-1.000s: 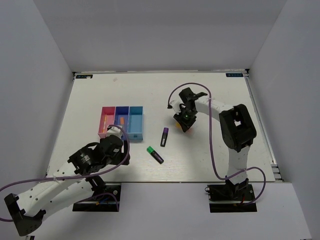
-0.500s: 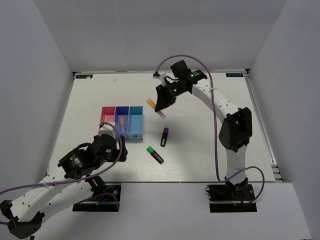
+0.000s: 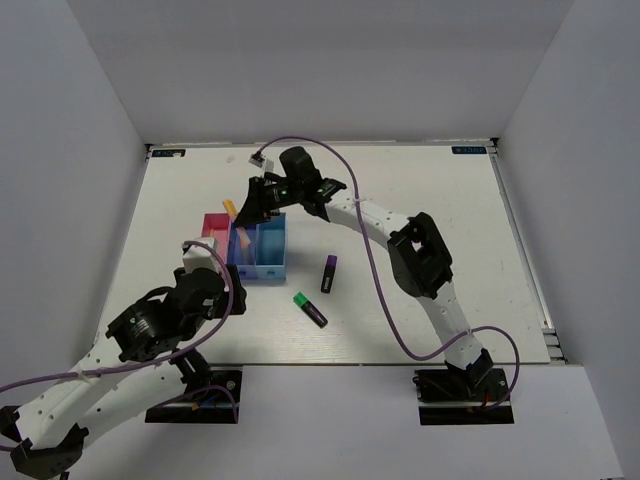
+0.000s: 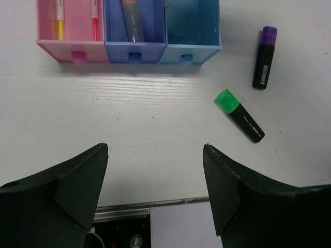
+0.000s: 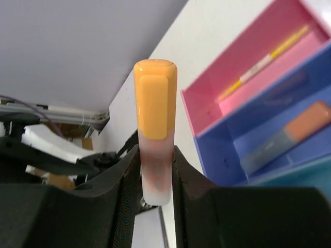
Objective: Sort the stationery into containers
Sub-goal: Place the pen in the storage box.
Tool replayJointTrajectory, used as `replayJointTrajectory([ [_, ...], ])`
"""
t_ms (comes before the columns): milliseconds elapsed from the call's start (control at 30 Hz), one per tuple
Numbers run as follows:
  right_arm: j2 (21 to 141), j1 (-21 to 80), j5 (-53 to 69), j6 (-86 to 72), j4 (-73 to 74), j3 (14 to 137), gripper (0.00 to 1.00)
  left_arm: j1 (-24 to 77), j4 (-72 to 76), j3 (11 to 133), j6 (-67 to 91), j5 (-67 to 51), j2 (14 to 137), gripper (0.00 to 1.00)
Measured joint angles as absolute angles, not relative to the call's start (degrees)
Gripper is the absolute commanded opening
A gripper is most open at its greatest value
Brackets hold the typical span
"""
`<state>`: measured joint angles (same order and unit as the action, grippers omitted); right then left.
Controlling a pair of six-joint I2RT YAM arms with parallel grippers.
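My right gripper (image 3: 247,205) is shut on an orange highlighter (image 5: 154,119) with a pale end and holds it in the air over the far end of the pink-red bin (image 3: 212,232) and dark blue bin (image 3: 243,262). The pink-red bin (image 4: 70,49) holds a pale yellow pen (image 4: 58,20) and a pink pen (image 4: 94,18). The dark blue bin (image 4: 135,51) holds another orange highlighter (image 4: 132,20). The light blue bin (image 4: 191,28) has nothing in it. The purple-black highlighter (image 3: 329,272) and the green-black highlighter (image 3: 309,309) lie on the table. My left gripper (image 4: 155,150) is open and empty near the table's front edge.
The right arm (image 3: 370,215) stretches across the table's middle from the right. A purple cable (image 3: 300,145) loops above it. The table's near edge with a metal rail (image 4: 134,209) lies just under my left fingers.
My right gripper has swung left from the table's middle to above the bins, carrying the orange highlighter. My left arm has risen a little.
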<state>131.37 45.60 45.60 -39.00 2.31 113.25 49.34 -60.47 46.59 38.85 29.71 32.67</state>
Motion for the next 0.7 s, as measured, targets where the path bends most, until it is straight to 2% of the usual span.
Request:
replayJointTrajectory([
  [167, 131.8, 46.2, 40.8, -38.8, -3.5, 113.3, 0.00, 49.3, -61.1, 46.6, 40.0, 30.3, 34.1, 0.84],
  [467, 135.6, 45.9, 34.6, -29.2, -4.4, 113.0, 0.05, 49.3, -61.3, 46.2, 42.0, 30.4, 33.8, 0.84],
  [633, 137.1, 46.0, 33.1, -27.2, -3.4, 112.6, 0.13, 49.3, -61.3, 45.6, 42.9, 30.4, 33.4, 0.84],
  [700, 137.1, 46.2, 32.8, -26.7, -3.6, 112.6, 0.23, 49.3, -61.3, 45.4, 43.1, 30.4, 33.3, 0.84],
])
